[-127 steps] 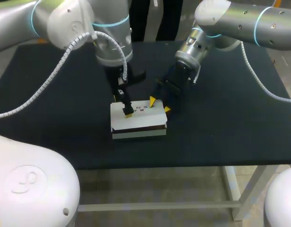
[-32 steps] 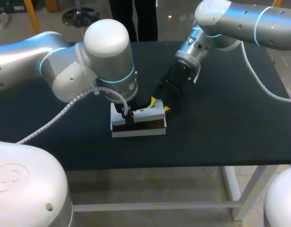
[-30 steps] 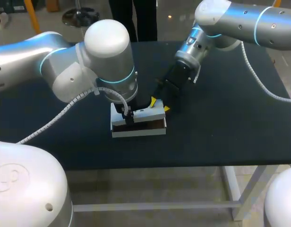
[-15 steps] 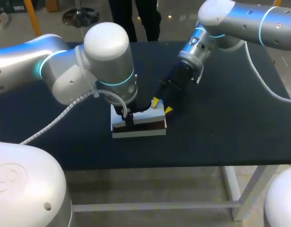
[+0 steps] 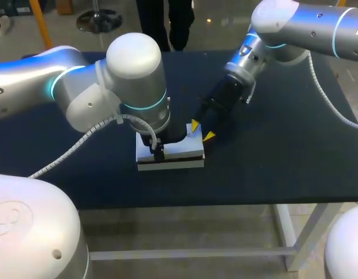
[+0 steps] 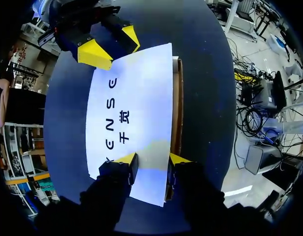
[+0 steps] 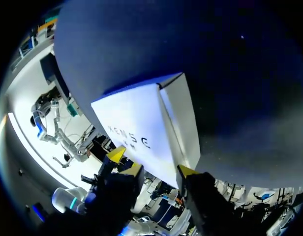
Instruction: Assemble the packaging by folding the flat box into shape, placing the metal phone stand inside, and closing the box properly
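- Dark table [image 5: 283, 163] bore the white box [image 5: 182, 151] at its middle, lid [image 6: 136, 98] almost down, a brown gap along one side; contents hidden.
- Left gripper [image 6: 151, 161] stood on the lid, fingers narrowly apart, gripping nothing.
- Right gripper [image 5: 201, 131] sat open at the box's far corner, empty.

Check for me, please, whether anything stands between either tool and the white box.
Nothing visible does: the left tool sits on top of the white box, and the right tool is at its far corner.

White box [image 7: 141, 123] on dark table [image 7: 200, 59], just ahead of the spread tool [image 7: 159, 169].
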You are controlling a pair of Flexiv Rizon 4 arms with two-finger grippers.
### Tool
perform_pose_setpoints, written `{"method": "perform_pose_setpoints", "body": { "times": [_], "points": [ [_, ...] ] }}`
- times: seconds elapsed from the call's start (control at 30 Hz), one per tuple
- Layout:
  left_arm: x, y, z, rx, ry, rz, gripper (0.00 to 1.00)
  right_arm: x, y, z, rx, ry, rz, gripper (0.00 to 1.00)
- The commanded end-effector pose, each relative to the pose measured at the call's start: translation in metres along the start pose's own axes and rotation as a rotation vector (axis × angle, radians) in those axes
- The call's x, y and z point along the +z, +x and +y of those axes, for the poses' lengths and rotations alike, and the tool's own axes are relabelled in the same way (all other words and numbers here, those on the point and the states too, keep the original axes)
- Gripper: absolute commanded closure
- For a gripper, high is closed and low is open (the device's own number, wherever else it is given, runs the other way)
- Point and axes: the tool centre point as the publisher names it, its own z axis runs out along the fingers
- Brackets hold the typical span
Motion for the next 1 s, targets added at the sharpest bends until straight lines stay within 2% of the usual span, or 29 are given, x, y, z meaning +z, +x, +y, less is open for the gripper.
{"method": "perform_pose_setpoints", "body": {
  "times": [0.03, 0.1, 0.23, 0.33, 0.37, 1.0],
  "points": [
    [0.002, 0.003, -0.004, -0.001, -0.012, -0.002, 0.59, 0.000, -0.004, -0.013, -0.018, -0.040, 0.016, 0.55],
    [0.002, 0.004, -0.004, 0.000, -0.012, -0.003, 0.59, 0.000, -0.004, -0.018, -0.028, -0.052, 0.019, 0.56],
    [0.000, 0.004, -0.005, 0.000, -0.013, -0.005, 0.58, 0.001, -0.003, -0.024, -0.052, -0.069, 0.019, 0.69],
    [-0.001, 0.004, -0.005, -0.001, -0.013, -0.007, 0.58, 0.004, -0.002, -0.028, -0.074, -0.079, 0.011, 0.89],
    [-0.001, 0.005, -0.005, -0.001, -0.013, -0.008, 0.58, 0.006, -0.002, -0.028, -0.081, -0.082, 0.006, 1.00],
    [-0.005, 0.004, -0.006, -0.002, -0.022, -0.012, 0.53, 0.029, -0.013, -0.033, -0.111, -0.088, -0.037, 1.00]
  ]
}}
